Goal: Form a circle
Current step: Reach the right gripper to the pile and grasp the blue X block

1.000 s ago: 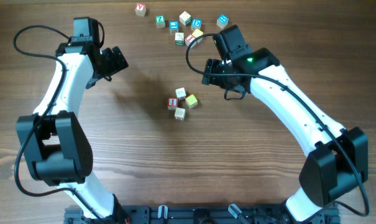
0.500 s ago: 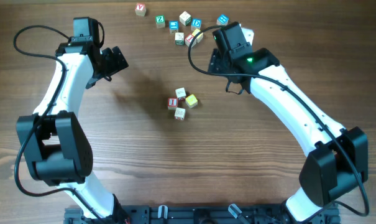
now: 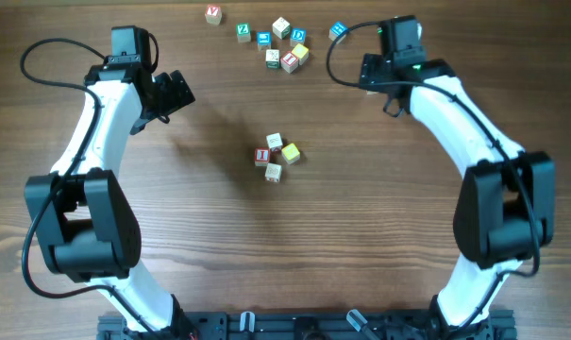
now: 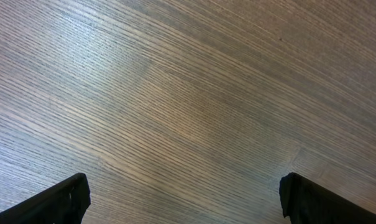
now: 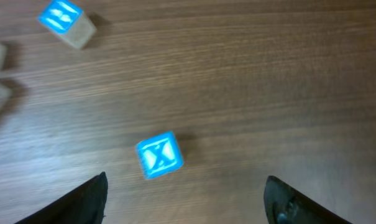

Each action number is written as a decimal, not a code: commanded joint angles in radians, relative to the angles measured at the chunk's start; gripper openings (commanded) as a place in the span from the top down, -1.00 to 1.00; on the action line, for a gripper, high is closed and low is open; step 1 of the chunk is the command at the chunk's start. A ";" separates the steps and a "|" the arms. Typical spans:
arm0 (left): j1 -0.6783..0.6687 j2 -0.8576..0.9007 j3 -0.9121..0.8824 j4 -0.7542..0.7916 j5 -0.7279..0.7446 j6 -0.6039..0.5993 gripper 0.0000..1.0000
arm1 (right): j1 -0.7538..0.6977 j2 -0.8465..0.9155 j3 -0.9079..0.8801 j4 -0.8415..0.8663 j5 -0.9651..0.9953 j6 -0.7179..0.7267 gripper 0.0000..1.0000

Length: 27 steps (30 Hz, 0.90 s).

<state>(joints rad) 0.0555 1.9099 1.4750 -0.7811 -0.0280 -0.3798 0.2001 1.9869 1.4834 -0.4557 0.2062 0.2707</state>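
Note:
The circle (image 3: 276, 156) is a tight cluster of small letter cubes at mid-table, with a red-lettered cube (image 3: 262, 157) on its left and a yellow one (image 3: 291, 152) on its right. Neither gripper touches it. My right gripper (image 3: 365, 66) is at the back right, open and empty. In its wrist view the right gripper (image 5: 186, 186) has a blue X cube (image 5: 160, 155) lying on the wood just ahead of its fingers. That blue cube (image 3: 338, 30) shows at the back. My left gripper (image 3: 176, 93) hovers at the left, and in its wrist view the left gripper (image 4: 184, 186) is wide open over bare wood.
Several loose letter cubes (image 3: 280, 42) lie scattered along the back edge, with one red-lettered cube (image 3: 213, 13) further left. A second blue cube (image 5: 63, 18) sits at the upper left of the right wrist view. Both arm bases stand at the front.
My right arm has swung from just right of the cluster up to the back right, beside the blue cube. The left arm and the cubes have not moved.

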 commanded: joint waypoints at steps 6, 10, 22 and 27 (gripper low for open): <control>0.003 -0.017 0.011 0.000 0.001 0.005 -1.00 | -0.027 0.121 -0.004 0.150 -0.170 -0.219 -0.38; 0.003 -0.017 0.011 0.000 0.001 0.005 -1.00 | -0.028 0.160 -0.004 0.170 -0.179 -0.224 -0.37; 0.003 -0.017 0.011 0.000 0.001 0.005 -1.00 | -0.029 0.189 -0.004 0.199 -0.179 -0.243 0.25; 0.003 -0.017 0.011 0.000 0.001 0.005 -1.00 | -0.029 0.189 -0.004 0.170 -0.179 -0.243 0.17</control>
<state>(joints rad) 0.0555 1.9099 1.4750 -0.7807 -0.0277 -0.3798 0.1703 2.1571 1.4815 -0.2687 0.0410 0.0315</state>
